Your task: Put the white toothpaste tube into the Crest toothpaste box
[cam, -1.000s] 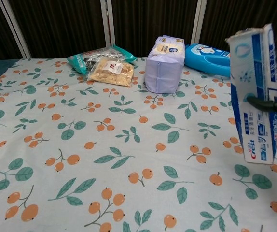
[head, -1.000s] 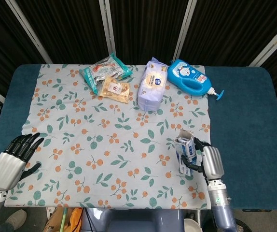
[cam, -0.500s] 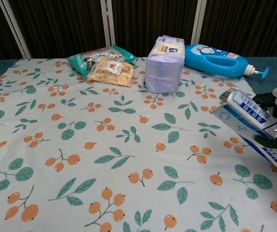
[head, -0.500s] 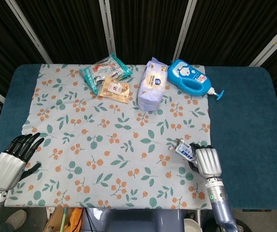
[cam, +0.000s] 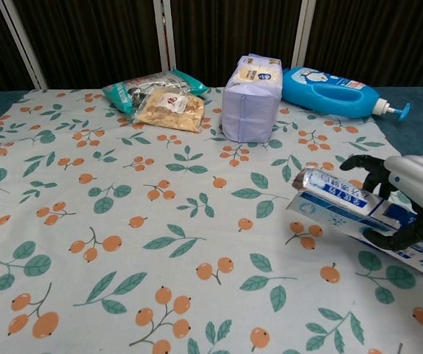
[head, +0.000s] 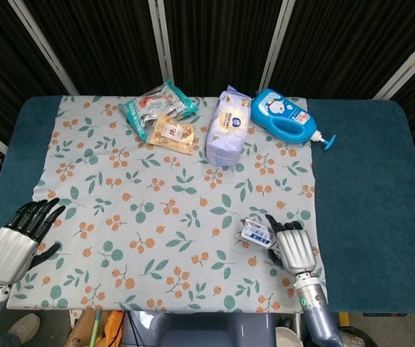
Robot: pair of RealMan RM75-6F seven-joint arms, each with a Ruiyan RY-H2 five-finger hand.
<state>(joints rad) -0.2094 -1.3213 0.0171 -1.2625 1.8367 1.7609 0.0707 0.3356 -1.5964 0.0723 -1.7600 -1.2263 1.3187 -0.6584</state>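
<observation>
Right robot hand (head: pixel 291 248) grips the Crest toothpaste box (cam: pixel 355 209), fingers wrapped round its rear part; box lies near-horizontal, low over the floral cloth (head: pixel 142 217), open end pointing toward 10 o'clock in my head view; from the chest view I see the flaps open at that end, contents not readable, so I cannot tell where the white toothpaste tube is; left robot hand (head: pixel 16 238) sits at the 8 o'clock corner of the surface (head: pixel 370 195), fingers spread, holding nothing; at 12 o'clock on the cloth: lavender tissue pack (head: pixel 228 126), blue pump bottle (head: pixel 287 118) just to its right, green snack bag (head: pixel 157 105) and small biscuit packet (head: pixel 170 134) touching, to its left.
</observation>
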